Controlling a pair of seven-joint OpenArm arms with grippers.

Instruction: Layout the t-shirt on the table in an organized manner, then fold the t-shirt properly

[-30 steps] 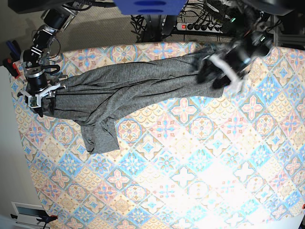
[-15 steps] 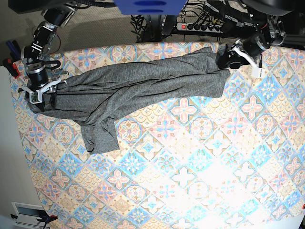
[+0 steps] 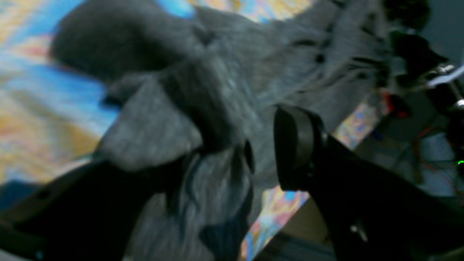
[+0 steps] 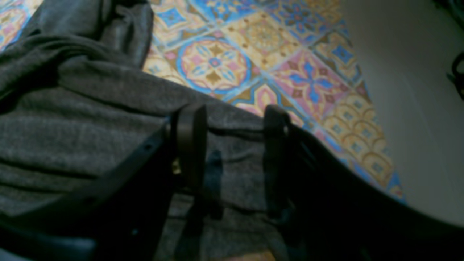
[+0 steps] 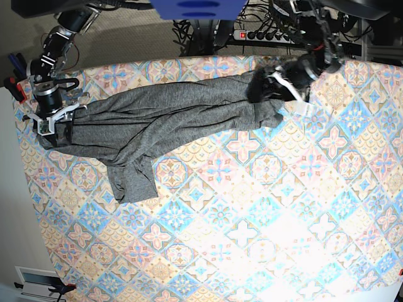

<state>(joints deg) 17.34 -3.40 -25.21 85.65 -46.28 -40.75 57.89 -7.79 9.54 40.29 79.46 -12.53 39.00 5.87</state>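
The right arm enters the base view from 11 o'clock and reaches down along the left edge. Its wrist points toward 6 o'clock, and the right gripper [image 5: 51, 129] is held up above the table. In the right wrist view its two dark fingers [image 4: 191, 145] stand apart, and grey cloth lies between them. The left arm enters from 1 o'clock and bends toward 9 o'clock. The left gripper [image 5: 263, 88] is blurred; in the left wrist view its jaws stand wide, and cloth is bunched against one finger [image 3: 295, 145].
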